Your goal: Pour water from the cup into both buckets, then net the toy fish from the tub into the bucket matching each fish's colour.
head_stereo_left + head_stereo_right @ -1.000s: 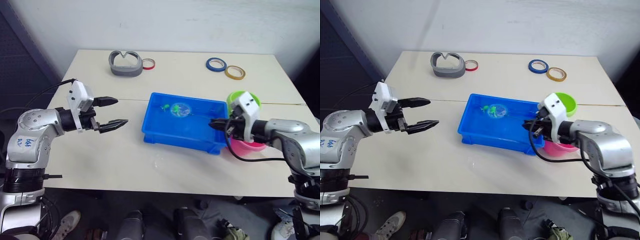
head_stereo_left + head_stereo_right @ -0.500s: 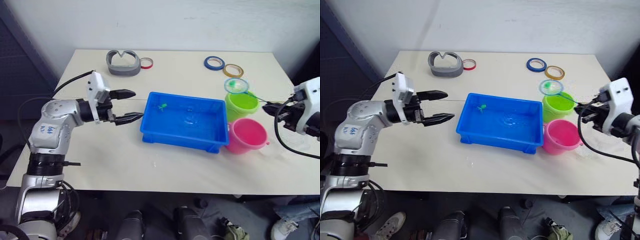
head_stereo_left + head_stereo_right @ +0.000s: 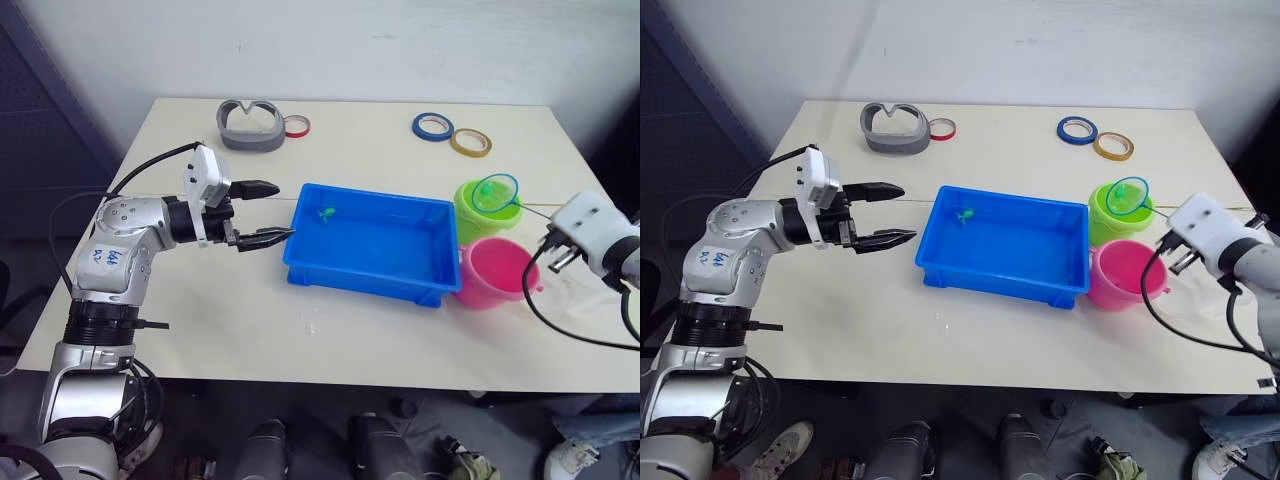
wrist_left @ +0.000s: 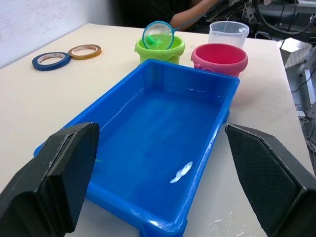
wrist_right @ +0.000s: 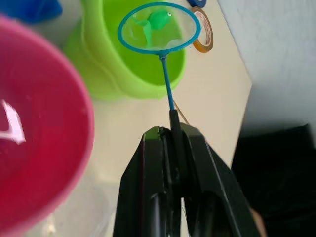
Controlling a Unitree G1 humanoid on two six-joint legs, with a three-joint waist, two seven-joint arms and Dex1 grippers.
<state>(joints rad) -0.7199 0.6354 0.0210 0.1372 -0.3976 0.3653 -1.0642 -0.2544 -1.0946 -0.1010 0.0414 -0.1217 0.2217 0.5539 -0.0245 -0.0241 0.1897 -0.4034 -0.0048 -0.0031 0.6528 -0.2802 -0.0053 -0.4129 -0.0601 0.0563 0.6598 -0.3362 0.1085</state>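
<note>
The blue tub (image 3: 358, 279) sits mid-table holding water, with one small green toy fish (image 3: 326, 212) at its far left corner. To its right stand the lime green bucket (image 3: 478, 218) and the pink bucket (image 3: 495, 272). My right gripper (image 5: 173, 136) is shut on the net's thin handle. The net's light-blue hoop (image 3: 497, 190) hangs tilted over the green bucket's mouth, and a green toy fish (image 5: 158, 19) lies in its mesh. My left gripper (image 3: 284, 210) is open just off the tub's left end, holding nothing. The clear cup (image 4: 228, 33) stands beyond the pink bucket.
At the table's back left lie a grey curved object (image 3: 250, 126) and a red tape ring (image 3: 296, 126). A blue tape ring (image 3: 432, 126) and a tan one (image 3: 470, 143) lie at the back right, behind the buckets.
My right gripper lifted the net out of the tub, carried it right, and lowered the hoop over the green bucket. My left gripper moved right, up to the tub's left end.
</note>
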